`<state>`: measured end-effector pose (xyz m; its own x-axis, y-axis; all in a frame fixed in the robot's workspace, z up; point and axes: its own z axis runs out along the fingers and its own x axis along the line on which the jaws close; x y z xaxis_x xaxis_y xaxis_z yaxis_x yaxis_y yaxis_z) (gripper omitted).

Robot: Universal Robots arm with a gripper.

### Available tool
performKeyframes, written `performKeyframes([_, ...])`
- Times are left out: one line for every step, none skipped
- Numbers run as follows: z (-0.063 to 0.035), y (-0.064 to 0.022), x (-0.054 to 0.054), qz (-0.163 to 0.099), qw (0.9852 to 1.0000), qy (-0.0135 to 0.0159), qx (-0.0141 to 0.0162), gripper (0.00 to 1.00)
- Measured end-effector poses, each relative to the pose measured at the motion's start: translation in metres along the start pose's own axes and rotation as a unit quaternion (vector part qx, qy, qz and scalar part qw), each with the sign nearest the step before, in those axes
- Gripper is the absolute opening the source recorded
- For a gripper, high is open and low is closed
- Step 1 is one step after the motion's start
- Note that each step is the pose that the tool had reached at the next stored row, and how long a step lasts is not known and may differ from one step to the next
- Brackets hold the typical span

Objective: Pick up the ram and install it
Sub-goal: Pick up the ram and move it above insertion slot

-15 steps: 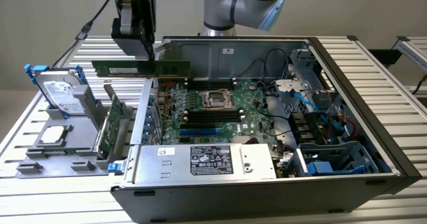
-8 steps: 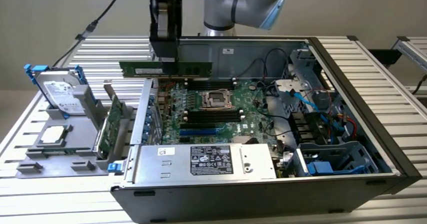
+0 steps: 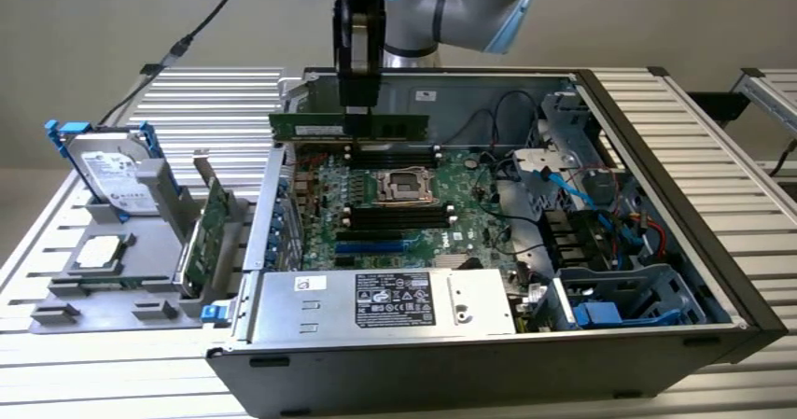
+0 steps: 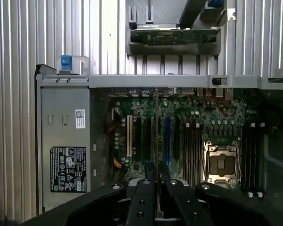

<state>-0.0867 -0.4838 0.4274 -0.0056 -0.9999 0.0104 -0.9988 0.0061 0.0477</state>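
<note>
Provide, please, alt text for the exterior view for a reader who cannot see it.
A robot arm's gripper holds the ram, a thin green stick, level above the motherboard of an open computer case. On the exterior view's left, a hard drive stands in a grey holder.

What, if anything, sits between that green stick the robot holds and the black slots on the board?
Nothing visible. The tool grips the long, thin green ram stick over the open dark metal computer case, and the space down to the black plastic memory slots looks free.
</note>
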Motion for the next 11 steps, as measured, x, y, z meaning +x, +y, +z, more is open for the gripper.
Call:
performKeyframes([0.0017,-0.0041,-0.003,0.0,1.0,0.0,0.0,0.14])
performKeyframes([0.0033,-0.0077,-0.006,0.0,1.0,0.0,0.0,0.14])
performKeyframes([0.0049,-0.0112,-0.009,0.0,1.0,0.0,0.0,0.14])
performKeyframes([0.0065,-0.0146,-0.012,0.0,1.0,-0.0001,0.0,0.14])
performKeyframes([0.0081,-0.0178,-0.015,0.0,1.0,0.0,0.0,0.14])
performKeyframes([0.0098,-0.0209,-0.018,0.0,1.0,0.0,0.0,0.14])
performKeyframes([0.0114,-0.0235,-0.021,0.0,1.0,0.0,0.0,0.14])
performKeyframes([0.0131,-0.026,-0.024,0.0,1.0,0.0,0.0,0.14])
performKeyframes([0.0148,-0.0286,-0.027,0.0,1.0,0.0,0.0,0.14])
performKeyframes([0.0165,-0.031,-0.031,0.0,1.0,0.0,0.0,0.14])
performKeyframes([0.0182,-0.0334,-0.034,0.0,1.0,0.0,0.0,0.14])
